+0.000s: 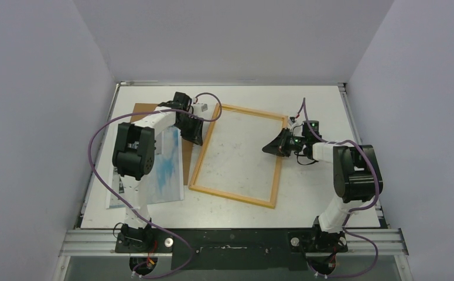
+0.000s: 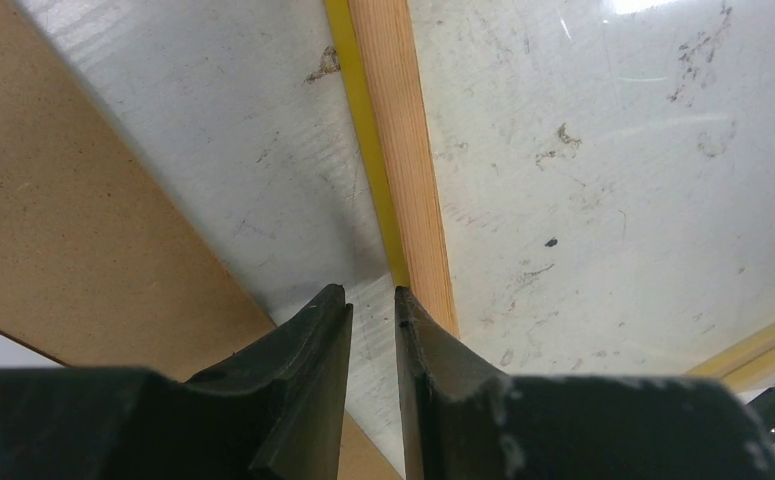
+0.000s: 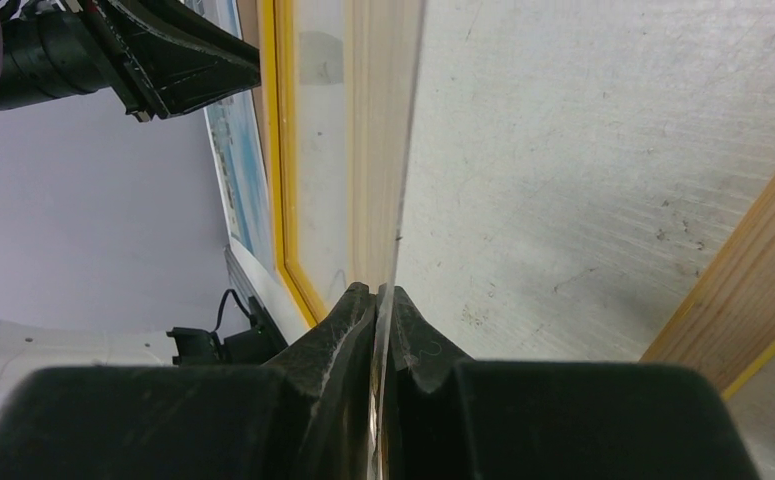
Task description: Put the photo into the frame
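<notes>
Two robot arms (image 1: pixel 154 123) reaching to a frame (image 1: pixel 236 198) on a table (image 1: pixel 318 105).
Right fingers (image 3: pixel 343 340) pinching its clear pane (image 3: pixel 399 200); left fingers (image 2: pixel 308 360) hovering slightly apart beside it.

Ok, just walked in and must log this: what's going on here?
Two robot arms work on a frame lying wood side up. The right gripper is shut on what seems a thin clear sheet at its right side. The left gripper sits at the left rail, fingers slightly apart, holding nothing. The photo lies to the left, partly over a brown board, not yet in.
</notes>
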`<state>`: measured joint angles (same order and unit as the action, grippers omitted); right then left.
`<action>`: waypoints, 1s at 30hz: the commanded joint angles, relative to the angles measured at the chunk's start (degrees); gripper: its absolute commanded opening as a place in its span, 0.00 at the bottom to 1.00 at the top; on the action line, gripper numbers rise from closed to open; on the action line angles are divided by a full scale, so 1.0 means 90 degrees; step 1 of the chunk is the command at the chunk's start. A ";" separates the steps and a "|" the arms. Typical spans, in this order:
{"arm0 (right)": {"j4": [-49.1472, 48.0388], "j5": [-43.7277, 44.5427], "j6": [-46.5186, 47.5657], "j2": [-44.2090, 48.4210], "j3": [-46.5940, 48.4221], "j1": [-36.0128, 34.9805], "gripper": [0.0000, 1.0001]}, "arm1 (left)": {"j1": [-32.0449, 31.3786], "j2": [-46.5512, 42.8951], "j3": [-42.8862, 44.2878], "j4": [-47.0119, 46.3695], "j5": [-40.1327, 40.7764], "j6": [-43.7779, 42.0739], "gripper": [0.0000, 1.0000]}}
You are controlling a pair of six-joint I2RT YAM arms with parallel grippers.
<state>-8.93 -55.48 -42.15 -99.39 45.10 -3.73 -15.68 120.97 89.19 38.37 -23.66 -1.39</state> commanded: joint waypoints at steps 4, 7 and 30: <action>-0.0273 0.0132 0.0211 -0.0067 0.0267 0.0014 0.05 | -0.0128 -0.0196 0.0315 0.0046 -0.0279 -0.0012 0.24; -0.0324 0.0113 0.0184 -0.0071 0.0243 0.0014 0.05 | -0.0142 -0.0170 0.0315 0.0048 -0.0289 -0.0012 0.24; 0.1738 0.1993 0.1199 0.0369 0.0868 -0.0563 0.45 | -0.0162 -0.0159 0.0316 0.0034 -0.0332 -0.0031 0.24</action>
<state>2.61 -43.22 -34.37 -99.79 50.61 -7.07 -16.47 120.97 89.91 38.79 -23.99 -1.72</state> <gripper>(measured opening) 0.383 0.238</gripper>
